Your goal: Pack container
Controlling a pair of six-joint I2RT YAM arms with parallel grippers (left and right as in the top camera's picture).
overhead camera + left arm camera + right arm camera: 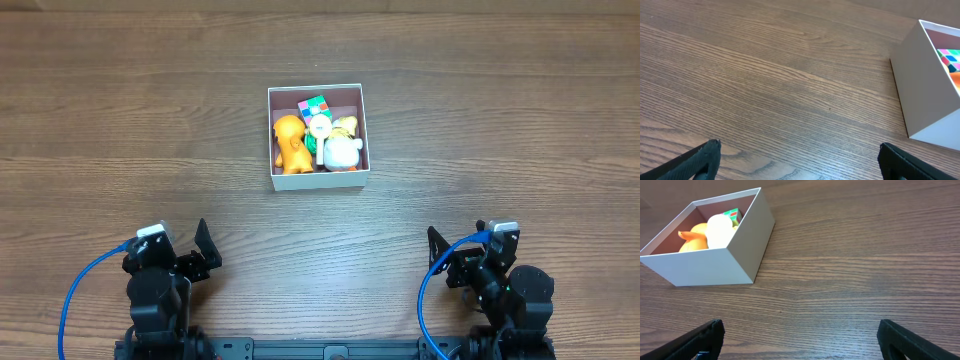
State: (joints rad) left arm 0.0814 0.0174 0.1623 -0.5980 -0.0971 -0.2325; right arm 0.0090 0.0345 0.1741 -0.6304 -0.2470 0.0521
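The container (316,181) is a square white-walled box in the middle of the table. It holds an orange toy (290,142), a white toy (341,153), a yellow toy (346,124) and a multicoloured cube (315,105). It also shows in the left wrist view (920,85) and the right wrist view (710,266). My left gripper (196,254) is open and empty near the front left, its fingertips wide apart in the left wrist view (800,160). My right gripper (452,252) is open and empty near the front right, also in the right wrist view (800,340).
The wooden table (500,120) stretches bare around the container. Blue cables (75,295) run from both arm bases at the front edge.
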